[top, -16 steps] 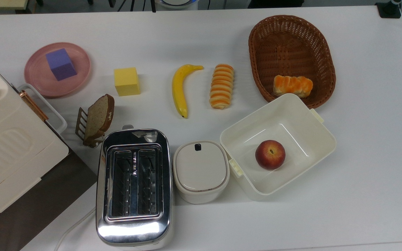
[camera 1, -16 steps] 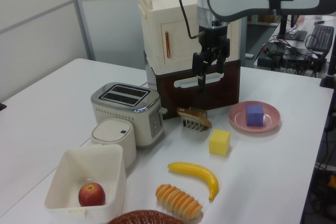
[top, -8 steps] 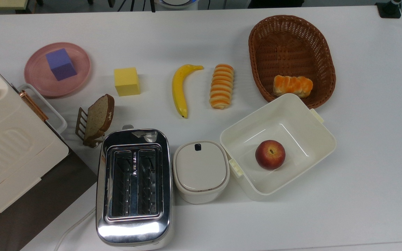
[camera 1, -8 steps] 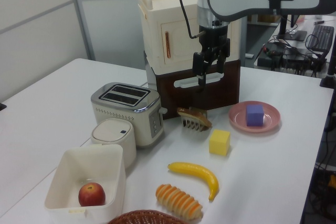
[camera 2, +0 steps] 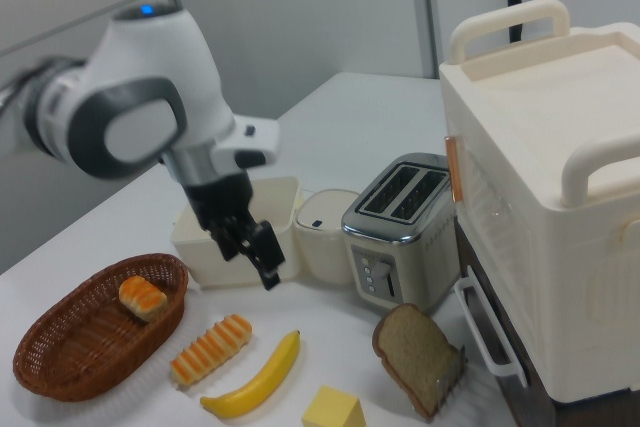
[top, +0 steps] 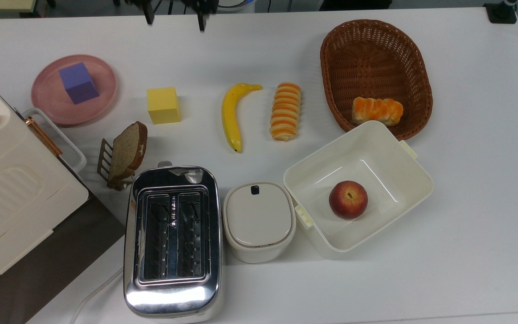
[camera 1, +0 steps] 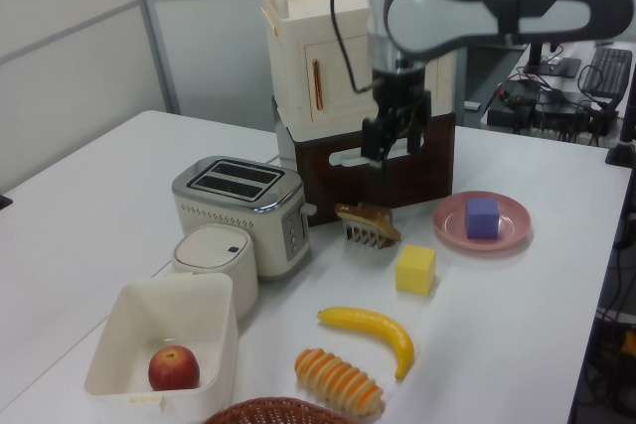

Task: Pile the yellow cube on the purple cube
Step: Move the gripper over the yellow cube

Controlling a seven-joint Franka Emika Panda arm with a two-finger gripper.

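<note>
A: Looking for the plain matte yellow cube [top: 163, 105]: where does it sit?

B: On the white tabletop [top: 466, 180], by itself. In the top view it is between the round pink plate [top: 101, 96] on its left and the long curved yellow banana [top: 231, 114] on its right, touching neither. A slice of brown bread [top: 127, 153] stands in a small metal rack just below it in the top view.

A: And the matte violet-blue purple cube [top: 78, 83]?

B: It rests flat on that pink plate, well inside the rim. Nothing lies on top of it. The two cubes are near each other but apart.

A: What about the arm's two-finger black gripper [top: 176, 20]?

B: It hangs in the air at the top view's upper edge, above bare table, beyond the yellow cube. Its two fingers stand spread with nothing between them, so the hand is released and empty. In the left view it hangs in front of the tall cream cabinet [camera 1: 318, 57], above the bread rack.

A: Anything else close by?

B: An orange-striped bread roll [top: 285, 110] lies beside the banana, and a chrome two-slot toaster [top: 173, 234] sits below the bread rack in the top view.
</note>
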